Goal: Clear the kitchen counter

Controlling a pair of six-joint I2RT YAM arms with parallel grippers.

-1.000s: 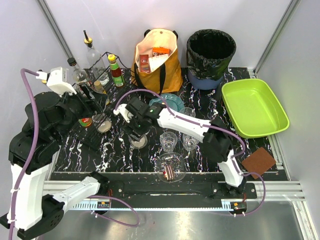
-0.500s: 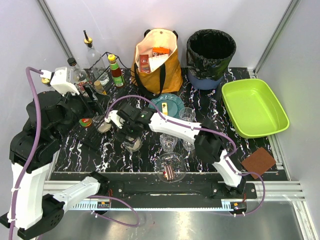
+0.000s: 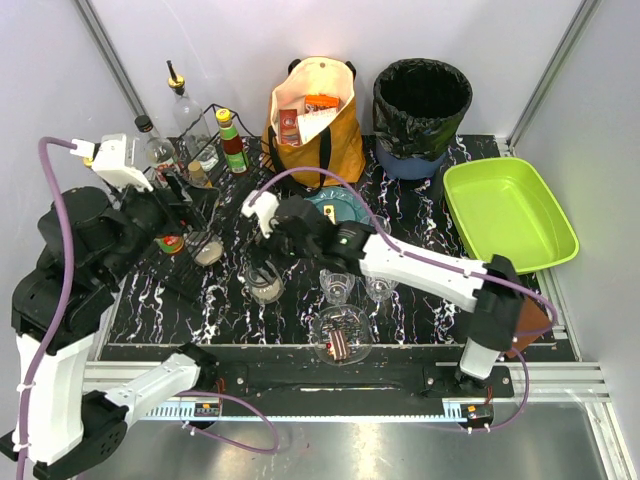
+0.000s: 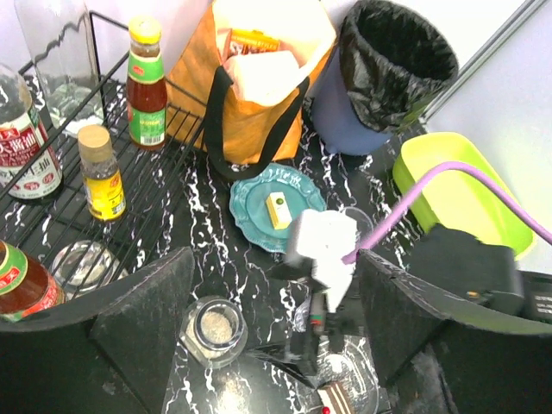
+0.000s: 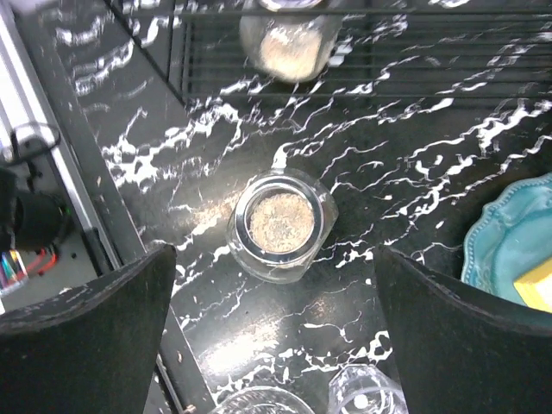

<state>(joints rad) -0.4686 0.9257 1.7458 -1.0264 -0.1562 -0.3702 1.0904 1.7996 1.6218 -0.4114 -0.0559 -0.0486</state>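
At the left we see the black wire rack (image 4: 164, 185) filling the far corner of the kitchen counter (image 3: 160, 300). The left gripper (image 4: 276, 263) hangs over the counter just beside it, fingers spread around nothing. Bare counter lies nearer us. In the middle, the right gripper (image 5: 276, 254) hovers above the counter, spread wide over a glass jar (image 5: 280, 226) without touching it. Further right stand drinking glasses (image 3: 337, 283), then the lime-green tray (image 3: 505, 215) at the right edge.

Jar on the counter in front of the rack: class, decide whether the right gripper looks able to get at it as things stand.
Probably yes. The right gripper hangs open directly above the jar, which stands alone; plate and glasses sit aside.
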